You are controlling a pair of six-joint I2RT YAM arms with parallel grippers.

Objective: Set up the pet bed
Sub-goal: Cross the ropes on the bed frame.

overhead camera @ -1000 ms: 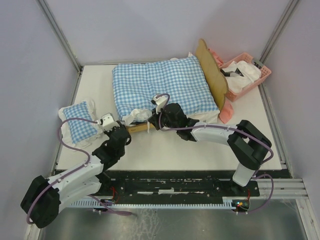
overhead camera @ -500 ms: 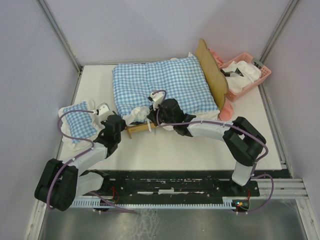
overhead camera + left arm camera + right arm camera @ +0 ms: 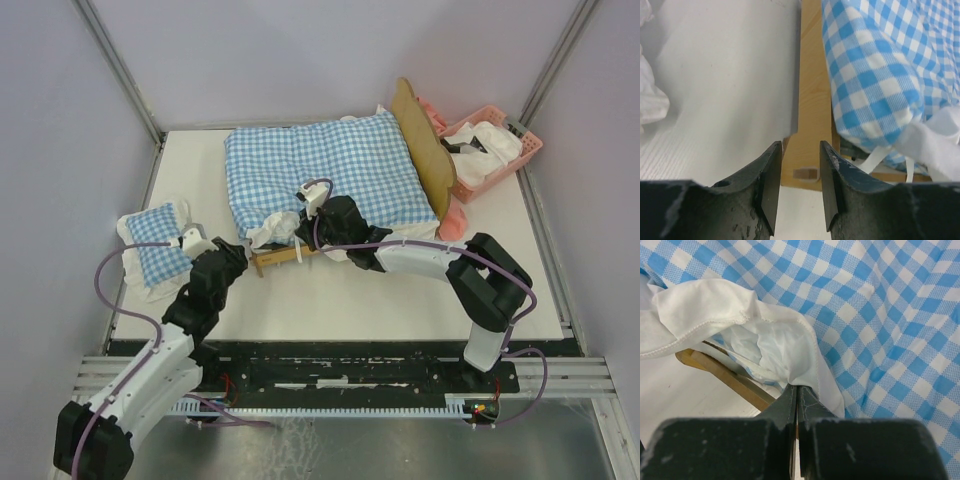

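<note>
The checked cushion [image 3: 320,170] hides most of the pet bed [image 3: 425,150]; left gripper [image 3: 800,150] low, jaws apart at its rail; right gripper [image 3: 796,387] pinches the white frill [image 3: 715,310].

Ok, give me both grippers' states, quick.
Left gripper: open, tips at the bed frame corner, holding nothing.
Right gripper: shut, pinching the white frill.

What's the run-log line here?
left end effector: open at bed frame corner | right end effector: shut on frill | cushion: on bed frame
</note>
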